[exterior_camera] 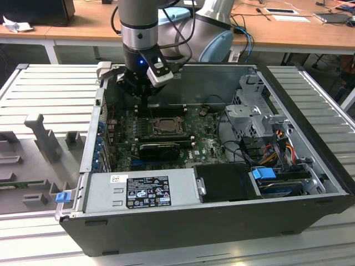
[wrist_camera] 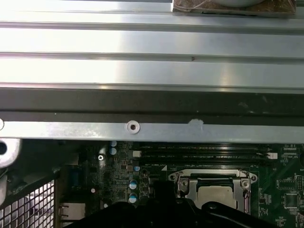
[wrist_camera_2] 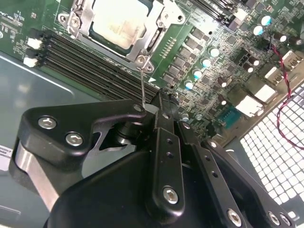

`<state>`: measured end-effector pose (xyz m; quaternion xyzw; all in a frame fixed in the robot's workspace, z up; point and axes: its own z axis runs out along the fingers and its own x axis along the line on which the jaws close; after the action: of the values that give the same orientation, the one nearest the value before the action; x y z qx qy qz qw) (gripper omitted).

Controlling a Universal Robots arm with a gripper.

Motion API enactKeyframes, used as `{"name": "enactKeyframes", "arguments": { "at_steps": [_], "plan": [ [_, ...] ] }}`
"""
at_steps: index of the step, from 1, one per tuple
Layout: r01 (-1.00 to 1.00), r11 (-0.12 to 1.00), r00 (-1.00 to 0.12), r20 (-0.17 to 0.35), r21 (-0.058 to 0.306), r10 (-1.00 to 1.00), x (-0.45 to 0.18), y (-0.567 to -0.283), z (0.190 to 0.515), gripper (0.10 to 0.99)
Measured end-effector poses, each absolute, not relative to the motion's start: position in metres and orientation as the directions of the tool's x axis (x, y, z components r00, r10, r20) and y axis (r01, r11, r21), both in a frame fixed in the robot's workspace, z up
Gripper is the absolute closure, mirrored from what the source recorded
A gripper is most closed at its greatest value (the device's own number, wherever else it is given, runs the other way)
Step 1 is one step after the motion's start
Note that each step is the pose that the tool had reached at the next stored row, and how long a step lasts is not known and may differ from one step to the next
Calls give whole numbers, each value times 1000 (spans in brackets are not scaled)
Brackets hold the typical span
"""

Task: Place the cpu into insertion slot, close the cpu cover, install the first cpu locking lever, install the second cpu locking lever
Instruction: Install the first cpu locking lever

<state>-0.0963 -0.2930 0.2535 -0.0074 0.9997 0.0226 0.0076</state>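
Cpu [wrist_camera_2: 118,21] lies flat in the insertion slot [exterior_camera: 166,126], silvery top face up, near the middle of the motherboard. Noting the rest from big to small. Ribbed metal table [exterior_camera: 50,88] carries the open computer case [exterior_camera: 222,221], which lies on its side with its inside facing up. My arm [exterior_camera: 138,22] comes down into the case at its far side in the exterior view. Grey power supply [exterior_camera: 141,188] runs along the near wall, and a metal drive cage [exterior_camera: 255,105] stands toward the exterior view's right. Green motherboard [exterior_camera: 205,147] covers the case floor between them. Black graphics card [exterior_camera: 160,148] lies just on the near side of the slot. My gripper [wrist_camera_2: 162,97] hangs low over the board beside the slot, fingers [wrist_camera_2: 166,142] drawn narrow, tips all but meeting. Long black memory slots [wrist_camera_2: 80,61] run between the gripper and the socket. Cpu cover [wrist_camera_2: 137,47] is folded down flat over the chip, its window framing the silvery face; both wrist views show it lying level. One thin wire locking lever [wrist_camera_2: 142,83] rises from the cover's nearest corner and reaches right up beside my fingertips; I cannot tell whether it is pinched or merely touching. Small blue-topped capacitors [wrist_camera_2: 204,61] dot the board beside the socket.
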Motion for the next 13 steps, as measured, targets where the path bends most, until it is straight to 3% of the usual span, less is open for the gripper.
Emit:
{"name": "enactKeyframes", "arguments": {
  "at_steps": [13],
  "plan": [
    [-15,999,-1000,-15,45,-14,-84,-293,253,980]
  ]
}}
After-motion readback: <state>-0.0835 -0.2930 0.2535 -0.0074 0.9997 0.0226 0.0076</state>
